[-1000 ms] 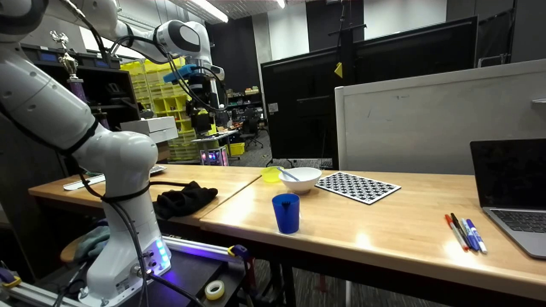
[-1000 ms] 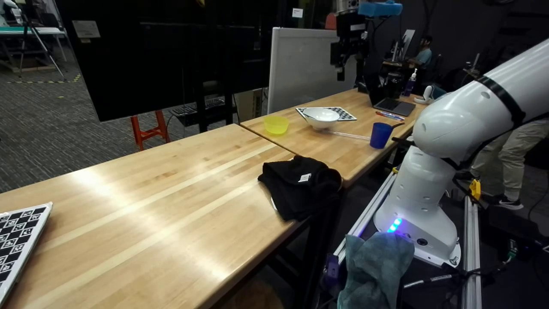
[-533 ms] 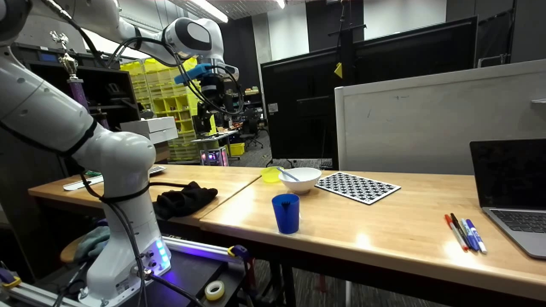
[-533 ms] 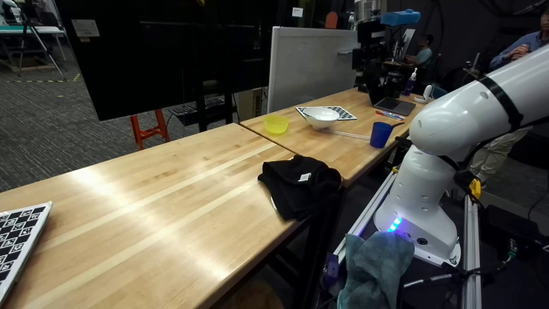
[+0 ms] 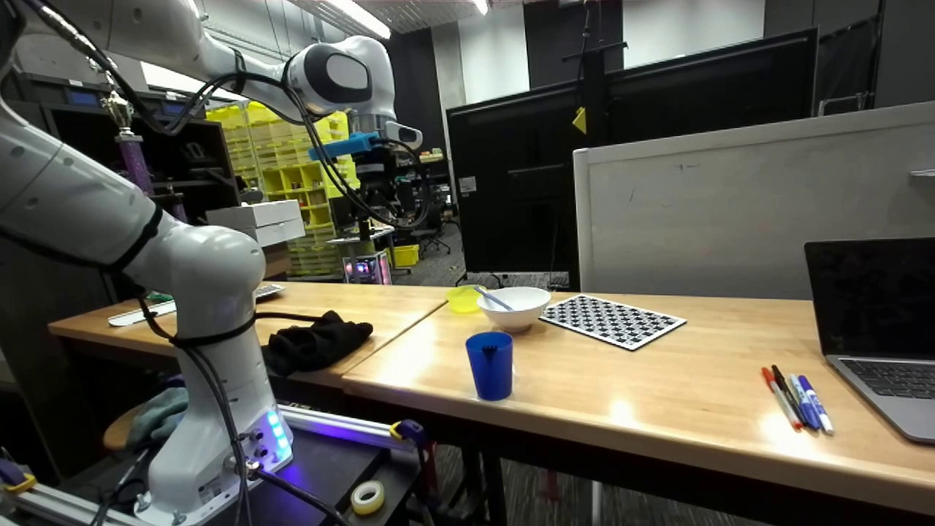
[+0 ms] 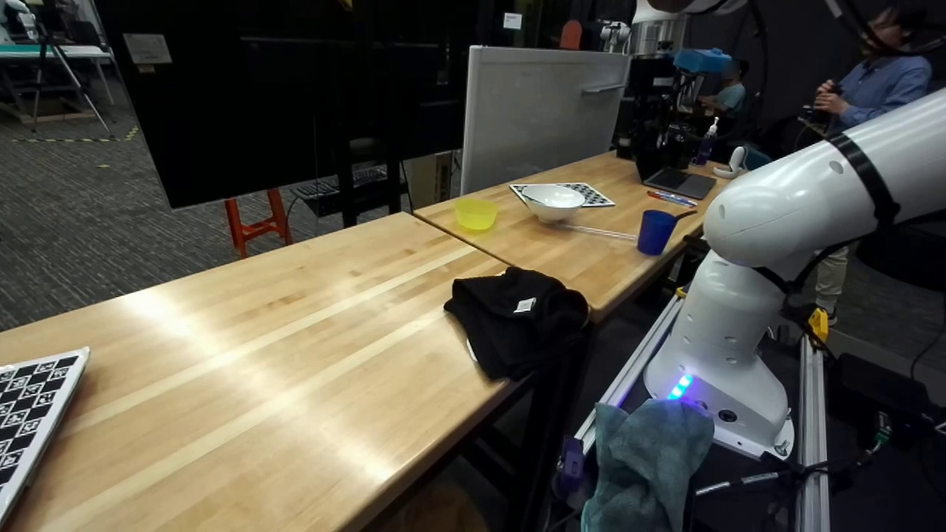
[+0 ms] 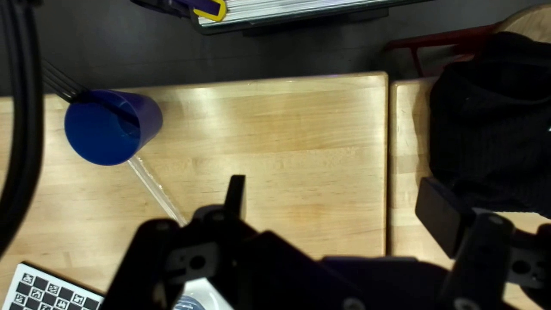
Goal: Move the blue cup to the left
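On the right wooden table (image 5: 701, 372), the blue cup (image 5: 493, 380) stands upright by the near edge, and a clear strip (image 7: 155, 189) lies between it and the farther white bowl (image 5: 526, 314). Left of this bowl there is a yellow bowl (image 5: 462, 300), right of it a checkered board (image 5: 613, 321). At the right there are four pens (image 5: 804, 403) and a laptop (image 5: 876, 329). The neighbouring left wooden table (image 6: 259, 355) carries a black cloth (image 6: 517, 325), partly over its near edge, and, farther left, a second checkered board (image 6: 37, 414)

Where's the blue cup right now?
In the wrist view, the tapered blue cup is upper left, near the edge of the pale wooden table, holding a black fork. In an exterior view, it stands in front of the round white bowl.
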You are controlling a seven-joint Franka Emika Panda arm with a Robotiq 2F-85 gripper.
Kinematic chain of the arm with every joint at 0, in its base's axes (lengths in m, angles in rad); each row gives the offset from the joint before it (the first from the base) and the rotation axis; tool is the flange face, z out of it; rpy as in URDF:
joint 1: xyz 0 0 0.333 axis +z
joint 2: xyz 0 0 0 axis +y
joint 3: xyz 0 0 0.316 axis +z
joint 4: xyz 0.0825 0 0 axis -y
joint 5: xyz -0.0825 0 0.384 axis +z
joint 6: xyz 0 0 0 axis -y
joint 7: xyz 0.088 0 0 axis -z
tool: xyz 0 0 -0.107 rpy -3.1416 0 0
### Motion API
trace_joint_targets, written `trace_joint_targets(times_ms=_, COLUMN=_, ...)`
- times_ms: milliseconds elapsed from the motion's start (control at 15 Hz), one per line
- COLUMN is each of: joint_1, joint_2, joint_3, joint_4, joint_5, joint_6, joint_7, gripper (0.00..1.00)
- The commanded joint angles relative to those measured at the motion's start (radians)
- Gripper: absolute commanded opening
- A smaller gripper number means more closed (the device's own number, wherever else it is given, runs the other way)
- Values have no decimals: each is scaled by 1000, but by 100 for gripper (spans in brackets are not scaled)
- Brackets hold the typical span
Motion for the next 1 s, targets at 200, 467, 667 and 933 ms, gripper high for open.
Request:
trace_joint_targets(times_ms=200, joint_1=-17, joint_2=3, joint_3=15, joint_4=-1, joint_5=11, joint_6=1, joint_7=-8, gripper=100)
trace_joint_targets(times_ms=467, joint_1=-29, joint_2=19, joint_3=8, joint_4=-1, joint_5=-28, joint_6=20, joint_7=-24, gripper=100)
trace_joint_targets(times_ms=667, joint_1=-63, joint_2=50, joint_3=-15, joint_4=5, joint_5=-50, joint_6=18, joint_7=-11, gripper=100)
trace_joint_targets(times_ms=933, joint_1=-138, joint_2=103, joint_3=-64, joint_4=-1, joint_5=-75, joint_6=51, joint_7=7, gripper=100)
